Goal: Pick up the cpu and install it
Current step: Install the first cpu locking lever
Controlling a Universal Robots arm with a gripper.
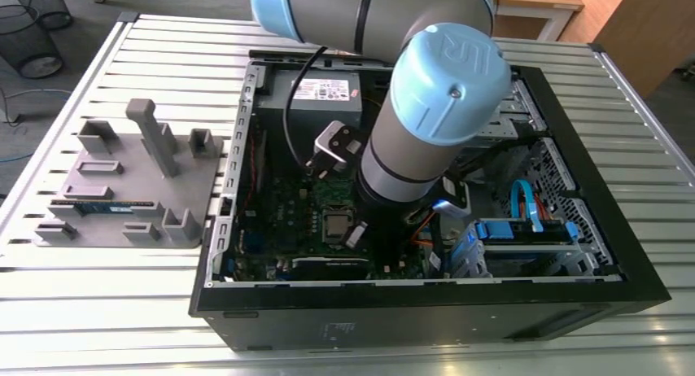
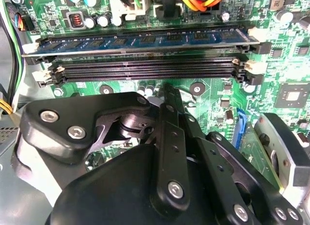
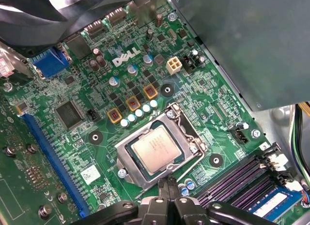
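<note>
Our gripper (image 3: 167,182), pressed together and empty, hangs just beside the cpu (image 3: 156,148) we see seated in its motherboard socket (image 3: 127,163).

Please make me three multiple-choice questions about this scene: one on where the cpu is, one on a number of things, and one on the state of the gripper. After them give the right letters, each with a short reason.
1. Where is the cpu?
A. On the grey fixture plate
B. In the socket on the motherboard
C. Lifted in the air, clear of the board

2. How many memory sticks sit in the motherboard's slots?
A. None
B. One
C. Three

3. How is the gripper?
A. Wide open around the cpu
B. Shut on a cable
C. Shut, holding nothing

Answers
1 B: in the first wrist view its silver top lies inside the socket's metal frame.
2 B: in the second wrist view one blue memory stick fills a slot, and the black slots next to it are empty.
3 C: in the first wrist view its fingertips meet beside the socket with nothing between them.
</note>
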